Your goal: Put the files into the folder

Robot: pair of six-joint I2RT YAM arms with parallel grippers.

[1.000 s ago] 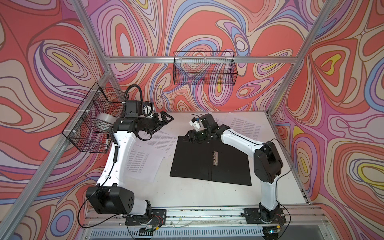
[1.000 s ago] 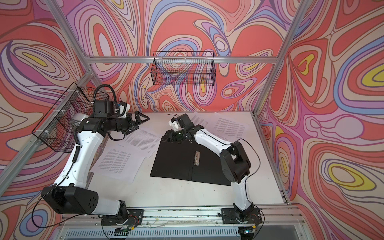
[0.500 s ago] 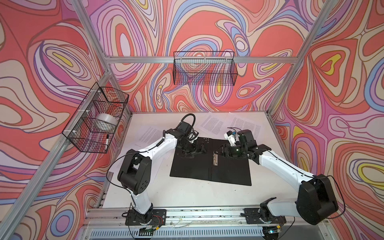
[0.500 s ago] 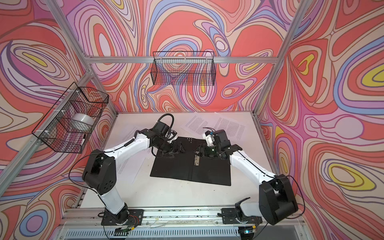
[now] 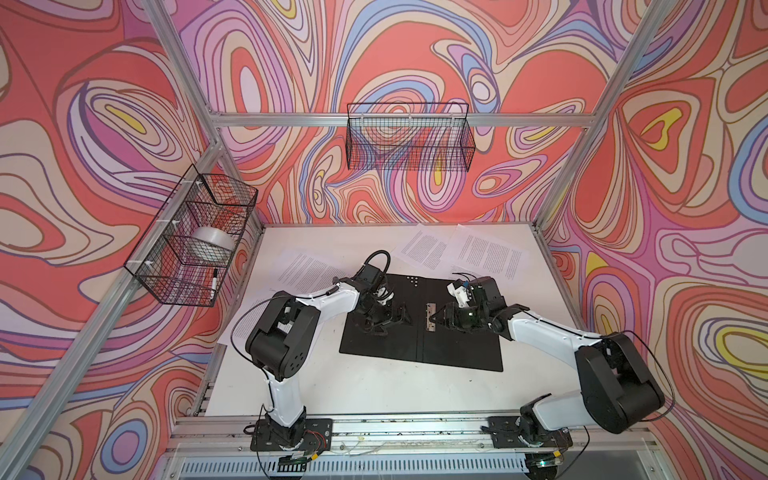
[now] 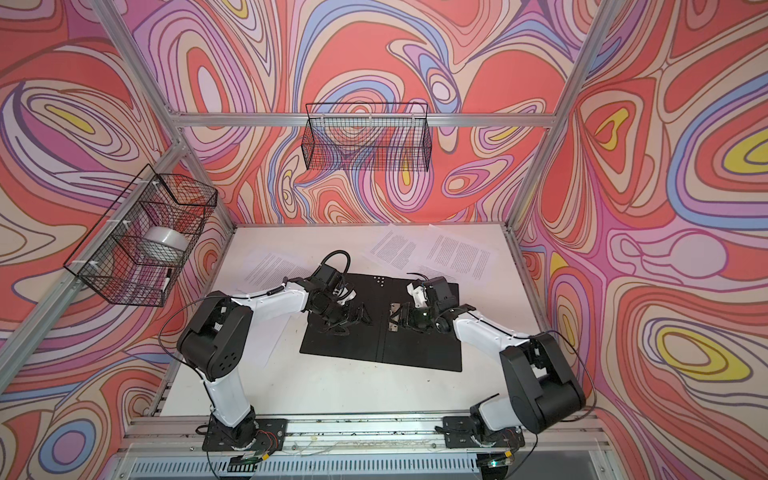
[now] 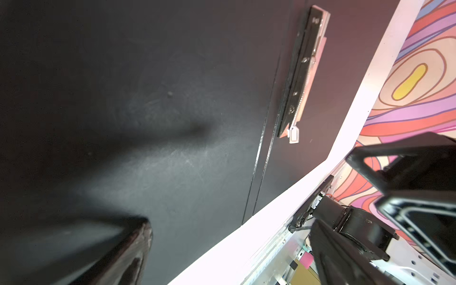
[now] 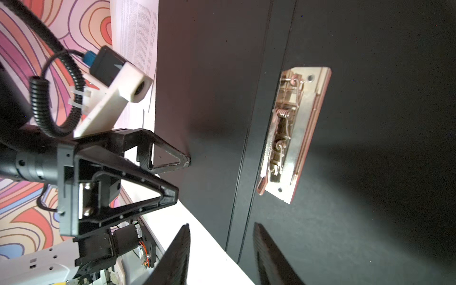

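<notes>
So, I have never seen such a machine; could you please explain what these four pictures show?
The left arm and right arm are robots at a white table. Two pictures come from two cameras above; the other two come from cameras on the arms' wrists. A black folder lies open on the table, with a metal clip at its middle; printed sheets lie near it. Both arms' jaws are open and low over the folder, the right ones near the clip. Nothing is held.

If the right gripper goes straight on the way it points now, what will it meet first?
Most likely the metal spine clip on the open folder, just ahead of the right gripper; depth is unclear.
</notes>
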